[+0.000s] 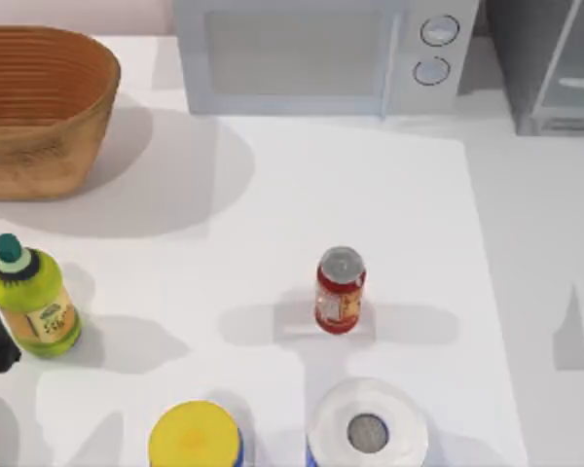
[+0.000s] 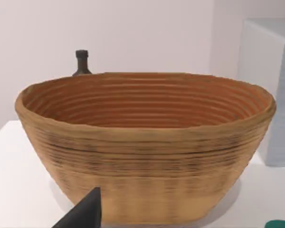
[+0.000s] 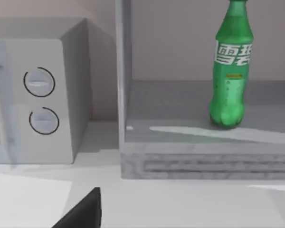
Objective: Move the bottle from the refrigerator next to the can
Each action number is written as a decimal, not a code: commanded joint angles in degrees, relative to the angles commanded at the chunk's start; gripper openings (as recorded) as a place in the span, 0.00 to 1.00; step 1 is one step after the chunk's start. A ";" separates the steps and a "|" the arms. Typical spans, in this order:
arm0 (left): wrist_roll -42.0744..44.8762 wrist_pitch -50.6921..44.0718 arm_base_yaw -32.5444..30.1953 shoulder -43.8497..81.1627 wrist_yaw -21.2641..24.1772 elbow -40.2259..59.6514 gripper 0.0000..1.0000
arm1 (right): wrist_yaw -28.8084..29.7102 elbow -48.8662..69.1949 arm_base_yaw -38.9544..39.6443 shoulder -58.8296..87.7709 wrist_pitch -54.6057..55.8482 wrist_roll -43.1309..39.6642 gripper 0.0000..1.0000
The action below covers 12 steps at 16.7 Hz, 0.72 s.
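The bottle [image 3: 231,71] stands upright on the shelf inside the refrigerator [image 3: 190,156], toward the front; the refrigerator sits at the table's far right corner [image 1: 555,68], just beside the microwave [image 1: 321,53]; the can [image 1: 340,290] stands upright near the middle of the table [image 1: 273,195], well apart from the refrigerator; a basket [image 1: 39,107] sits at the far left; the right wrist view faces the open refrigerator; whether either pincer is open or closed I cannot tell.
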 joint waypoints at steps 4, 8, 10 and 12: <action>0.00 0.00 0.00 0.00 0.00 0.00 1.00 | -0.13 1.31 -0.33 1.76 1.47 0.02 1.00; 0.00 0.00 0.00 0.00 0.00 0.00 1.00 | -1.20 8.14 -1.86 12.62 9.23 0.23 1.00; 0.00 0.00 0.00 0.00 0.00 0.00 1.00 | -2.11 12.95 -2.84 21.69 14.71 0.40 1.00; 0.00 0.00 0.00 0.00 0.00 0.00 1.00 | -3.17 18.28 -3.92 33.06 20.80 0.57 1.00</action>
